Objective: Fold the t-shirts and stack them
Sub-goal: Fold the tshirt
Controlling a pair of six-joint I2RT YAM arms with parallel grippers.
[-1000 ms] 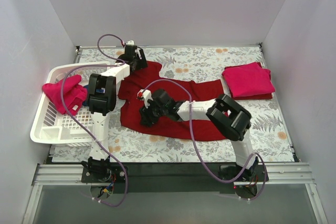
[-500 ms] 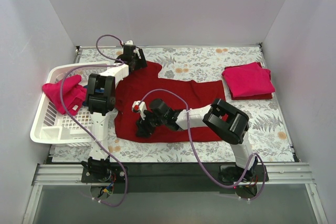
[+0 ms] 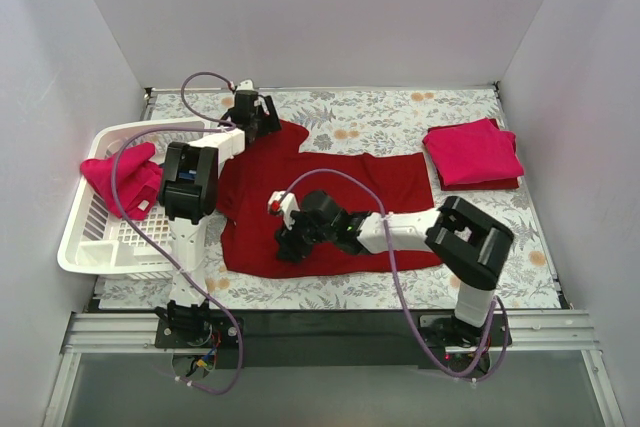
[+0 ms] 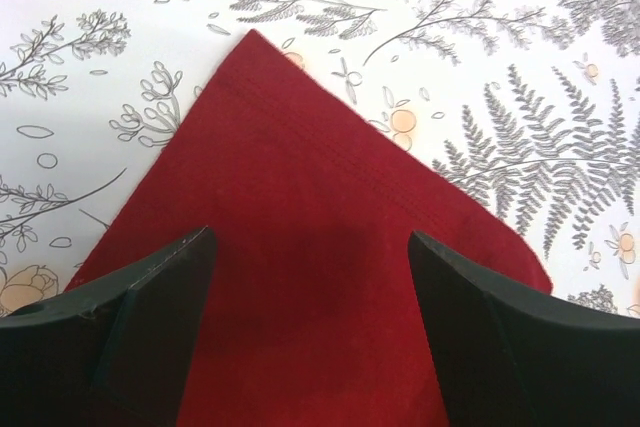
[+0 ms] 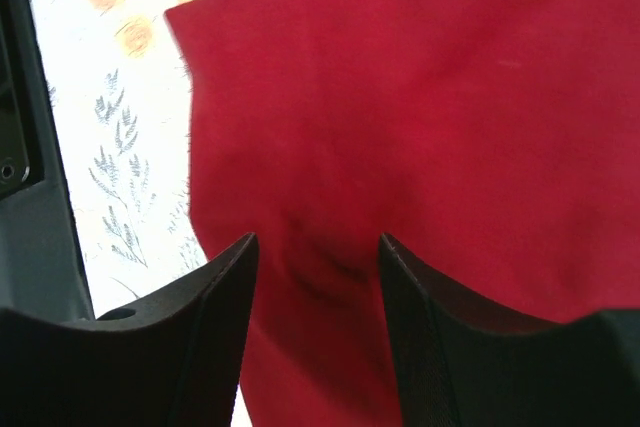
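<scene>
A large dark red t-shirt point(image 3: 350, 182) lies spread out on the flowered table. My left gripper point(image 3: 264, 124) hovers open over its far left sleeve corner point(image 4: 300, 177), and its fingers point(image 4: 150, 297) stand wide apart with nothing between them. Near the shirt's near left hem, my right gripper point(image 3: 286, 246) is down on the cloth point(image 5: 420, 97). Its jaws are open and a small wrinkle of cloth sits between the fingertips point(image 5: 210, 287). Bright pinkish-red t-shirts point(image 3: 472, 154) lie folded in a stack at the right. Another pinkish-red one point(image 3: 120, 177) hangs crumpled in the basket.
A white slatted basket point(image 3: 105, 247) stands at the table's left edge, beside the left arm. White walls close in the table at the back and on both sides. A dark rail point(image 5: 20, 97) runs along the near edge, close to the right gripper.
The right gripper has moved nearer and then slightly right, and the shirt's near left hem has spread towards the near edge. The left gripper has stayed over the sleeve.
</scene>
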